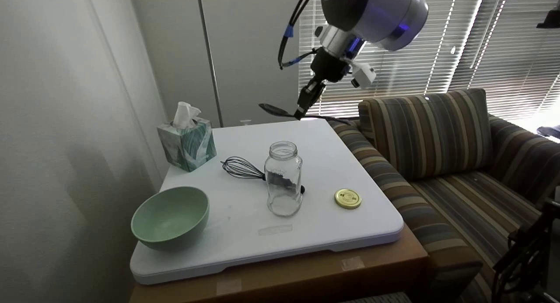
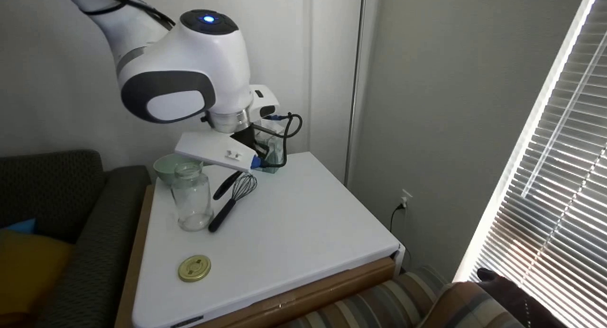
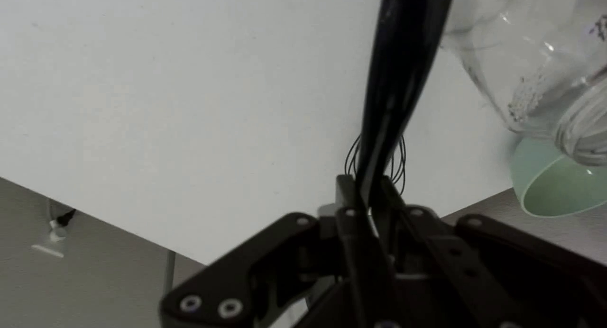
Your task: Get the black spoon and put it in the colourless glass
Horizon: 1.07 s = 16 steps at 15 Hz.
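Note:
My gripper is shut on the black spoon and holds it above the table, roughly level. In that exterior view its oval bowl points left and its thin handle runs right. In an exterior view a part of the spoon shows below the arm, which hides the fingers. In the wrist view the spoon runs up from between the fingertips. The colourless glass stands upright and open on the table, apart from the spoon. It also shows in an exterior view and in the wrist view.
A black wire whisk with a black handle lies close beside the glass. A gold lid, a pale-green bowl and a tissue box are on the white table. A striped sofa stands alongside.

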{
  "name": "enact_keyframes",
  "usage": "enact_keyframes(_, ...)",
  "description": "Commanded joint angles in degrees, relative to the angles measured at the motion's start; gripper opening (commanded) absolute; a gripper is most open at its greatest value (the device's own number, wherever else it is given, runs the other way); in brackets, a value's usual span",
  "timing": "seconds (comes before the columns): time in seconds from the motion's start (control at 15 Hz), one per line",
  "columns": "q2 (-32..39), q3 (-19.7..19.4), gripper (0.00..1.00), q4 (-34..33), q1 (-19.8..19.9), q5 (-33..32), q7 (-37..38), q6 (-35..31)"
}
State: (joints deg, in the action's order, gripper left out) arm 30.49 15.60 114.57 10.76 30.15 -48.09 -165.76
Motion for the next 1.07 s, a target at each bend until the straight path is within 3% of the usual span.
enact_keyframes(0.0, -3.5, 5.2, 0.03, 8.3, 5.3, 3.8, -7.9, -10.4)
enact_keyframes(0.13, -2.5, 10.8, 0.03, 9.4, 10.3, 7.4, -11.5, -14.6)
enact_keyframes(0.47, 3.3, 29.8, 0.03, 8.8, 26.1, 13.0, -16.3, -20.1)
enact_keyframes(0.73, 7.9, 39.8, 0.03, 10.3, 34.3, 10.5, -18.3, -24.0)
enact_keyframes(1.0, 13.0, 48.0, 0.03, 13.2, 39.9, 6.5, -20.6, -30.0)
